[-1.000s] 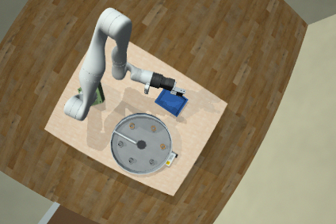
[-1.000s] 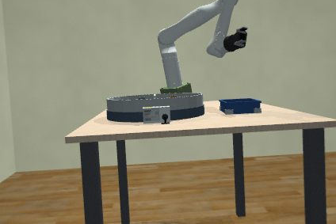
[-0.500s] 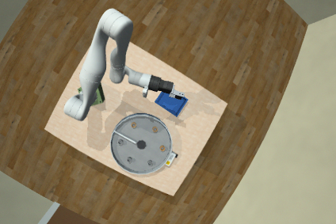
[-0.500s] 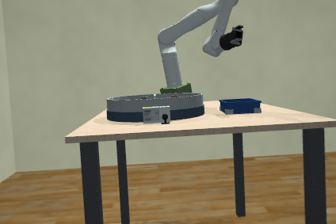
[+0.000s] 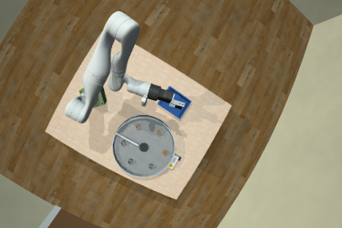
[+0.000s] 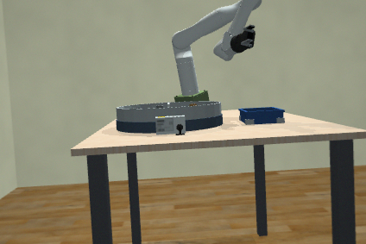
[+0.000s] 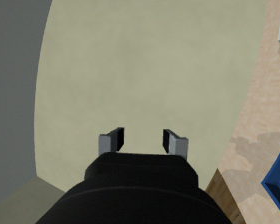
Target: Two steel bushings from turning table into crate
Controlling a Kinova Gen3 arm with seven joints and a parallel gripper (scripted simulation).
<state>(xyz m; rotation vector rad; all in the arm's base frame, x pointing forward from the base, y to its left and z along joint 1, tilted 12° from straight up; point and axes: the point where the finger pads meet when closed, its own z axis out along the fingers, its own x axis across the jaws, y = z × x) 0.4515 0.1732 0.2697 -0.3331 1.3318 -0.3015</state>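
Observation:
The round grey turning table [image 5: 143, 146] sits on the table's front part, also seen from the side [image 6: 169, 115]. On it lie three copper-coloured bushings [image 5: 138, 126] [image 5: 159, 133] [image 5: 164, 151] and three grey steel bushings [image 5: 123, 143] [image 5: 131, 161] [image 5: 151, 166]. The blue crate [image 5: 175, 98] stands to the right of the turning table [image 6: 261, 115]; I see nothing in it. My gripper [image 5: 178, 102] [image 6: 249, 38] is open and empty, high above the crate. In the wrist view the fingers point at the wall, with nothing between them.
A grey wiper bar [image 5: 128, 140] runs from the turning table's hub to its rim. A small control box [image 6: 170, 124] sits at the turning table's front. The arm's green base [image 6: 192, 96] stands behind the turning table. The crate's corner shows in the wrist view [image 7: 279, 183].

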